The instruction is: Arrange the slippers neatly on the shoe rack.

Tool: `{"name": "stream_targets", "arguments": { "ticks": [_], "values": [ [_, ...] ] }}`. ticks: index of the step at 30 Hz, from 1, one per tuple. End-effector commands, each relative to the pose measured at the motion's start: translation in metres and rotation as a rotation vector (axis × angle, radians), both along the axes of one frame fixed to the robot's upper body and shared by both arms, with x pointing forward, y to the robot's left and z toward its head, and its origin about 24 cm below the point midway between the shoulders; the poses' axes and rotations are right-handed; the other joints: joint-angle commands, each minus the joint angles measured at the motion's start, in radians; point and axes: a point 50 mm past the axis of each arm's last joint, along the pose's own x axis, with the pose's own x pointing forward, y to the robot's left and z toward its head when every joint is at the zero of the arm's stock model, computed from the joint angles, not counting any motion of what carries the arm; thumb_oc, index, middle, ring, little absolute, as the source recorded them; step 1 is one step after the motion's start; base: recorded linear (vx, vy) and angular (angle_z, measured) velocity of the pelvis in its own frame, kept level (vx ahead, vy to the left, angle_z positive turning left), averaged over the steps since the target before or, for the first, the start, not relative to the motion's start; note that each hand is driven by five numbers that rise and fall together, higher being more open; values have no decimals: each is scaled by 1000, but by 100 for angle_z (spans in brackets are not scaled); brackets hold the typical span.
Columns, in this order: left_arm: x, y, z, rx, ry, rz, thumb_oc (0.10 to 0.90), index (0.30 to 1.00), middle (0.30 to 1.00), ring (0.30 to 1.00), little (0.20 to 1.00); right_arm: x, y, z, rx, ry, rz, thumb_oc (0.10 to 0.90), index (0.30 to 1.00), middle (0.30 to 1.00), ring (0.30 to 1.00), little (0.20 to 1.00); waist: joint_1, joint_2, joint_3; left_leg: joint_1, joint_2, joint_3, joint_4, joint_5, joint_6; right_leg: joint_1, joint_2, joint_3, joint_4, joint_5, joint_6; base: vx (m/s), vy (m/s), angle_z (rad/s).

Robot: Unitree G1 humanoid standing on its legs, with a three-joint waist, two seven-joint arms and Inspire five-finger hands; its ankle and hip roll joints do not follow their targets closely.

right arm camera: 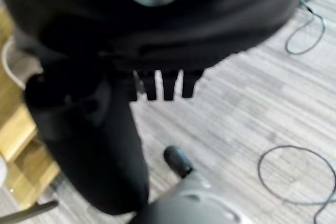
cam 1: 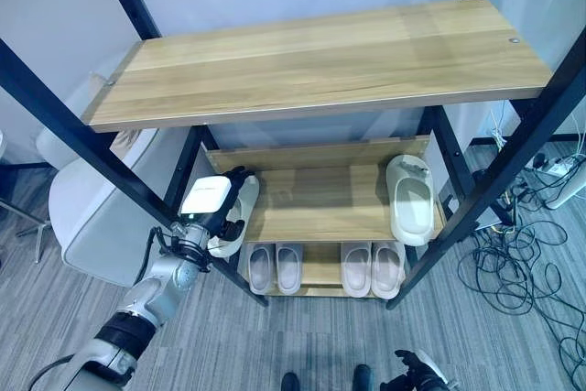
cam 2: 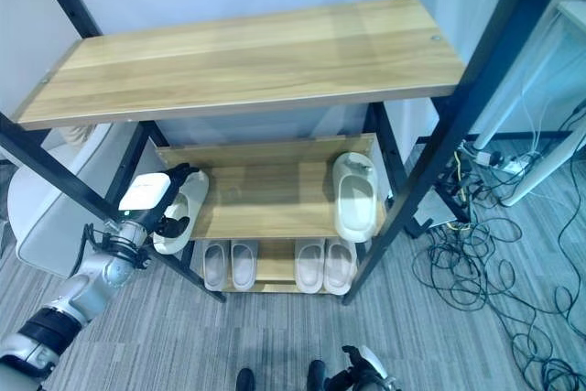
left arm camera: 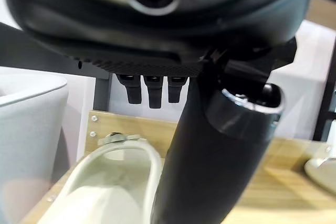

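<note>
Left hand (cam 1: 220, 212) is up at the left end of the rack's (cam 1: 320, 70) middle shelf (cam 1: 320, 199), right on a pale slipper (cam 1: 236, 217) that lies there at the shelf's left edge. In the left wrist view the fingers (left arm camera: 152, 87) reach out fairly straight over the slipper's (left arm camera: 113, 182) opening and the thumb runs down beside its rim; whether anything is truly pinched, I cannot tell. The slipper sits on the wood, its toe toward the back of the shelf.

Over at the right end of that same shelf lies the second pale slipper (cam 1: 411, 197), alone, well apart from the first.

Down on the bottom shelf, two pairs stand in a row: a pair (cam 1: 275, 268) on the left, a pair (cam 1: 373, 268) on the right, each pair side by side and touching. The top shelf is bare wood.

Right hand (cam 1: 419, 374) hangs low over the grey floor (cam 1: 302, 336), fingers (right arm camera: 168, 85) relaxed and straight, nothing in it.
</note>
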Motion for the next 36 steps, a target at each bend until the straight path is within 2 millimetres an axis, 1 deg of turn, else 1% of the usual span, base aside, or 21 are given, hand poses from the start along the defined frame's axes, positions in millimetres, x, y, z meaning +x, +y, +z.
{"name": "stream_targets", "arguments": {
  "ticks": [1,3,7,10,15,23,25,30,31,32,36],
  "values": [
    [29,18,75,76,-301,51,800,900,900,900,900,1,13,-2,15,-22,52,800,900,900,900,900,-13,-34,-11,-43,-48,24,2,-37,10,8,-47,29,13,-102,116,0,0,0],
    [31,18,68,87,-273,61,800,900,900,900,900,0,14,-2,15,-16,53,800,900,900,900,900,-19,-38,-14,-49,-47,27,2,-35,9,0,-47,33,13,-98,115,0,0,0],
    [35,21,71,133,-265,66,800,900,900,900,900,-1,14,-2,19,-18,55,800,900,900,900,900,-22,-41,-19,-51,-48,33,2,-35,9,-3,-46,38,13,-97,115,0,0,0],
    [36,27,69,166,-250,85,800,900,900,900,900,-2,15,-2,24,-19,56,800,900,900,900,900,-23,-43,-23,-48,-48,37,2,-38,9,-2,-45,40,13,-98,115,12,3,-2],
    [40,31,69,217,-233,105,800,900,900,900,900,-1,17,-2,30,-20,64,800,900,900,900,900,-30,-45,-28,-47,-46,42,2,-40,9,-3,-46,43,13,-98,116,10,4,-8],
    [50,35,80,238,-257,153,800,900,900,900,900,1,20,-2,36,-29,71,800,900,900,900,900,-37,-48,-26,-57,-43,47,2,-40,10,-19,-47,47,13,-92,118,-1,2,-1],
    [50,37,79,244,-252,162,800,900,900,900,900,1,20,-2,36,-30,71,800,900,900,900,900,-38,-49,-26,-59,-43,49,2,-40,10,-22,-47,48,13,-91,118,0,0,0],
    [56,45,86,238,-249,213,800,900,900,900,900,3,20,-1,37,-29,73,800,900,900,900,900,-44,-52,-26,-81,-42,55,2,-34,10,-48,-47,53,13,-82,119,-1,-2,-2],
    [56,46,86,232,-243,218,759,839,839,839,839,3,20,-2,39,-28,74,800,900,900,900,900,-44,-52,-27,-84,-43,55,2,-33,10,-51,-46,54,13,-81,118,0,0,0],
    [57,46,88,224,-246,221,400,300,300,300,300,4,20,-1,42,-28,74,800,900,900,900,900,-45,-52,-27,-89,-43,57,2,-31,10,-55,-46,55,13,-80,117,0,0,0],
    [57,45,89,195,-235,219,400,300,300,300,300,6,21,-1,49,-30,70,800,900,900,900,900,-44,-53,-31,-101,-46,59,2,-28,10,-70,-47,58,13,-76,115,0,0,0]
  ]
}}
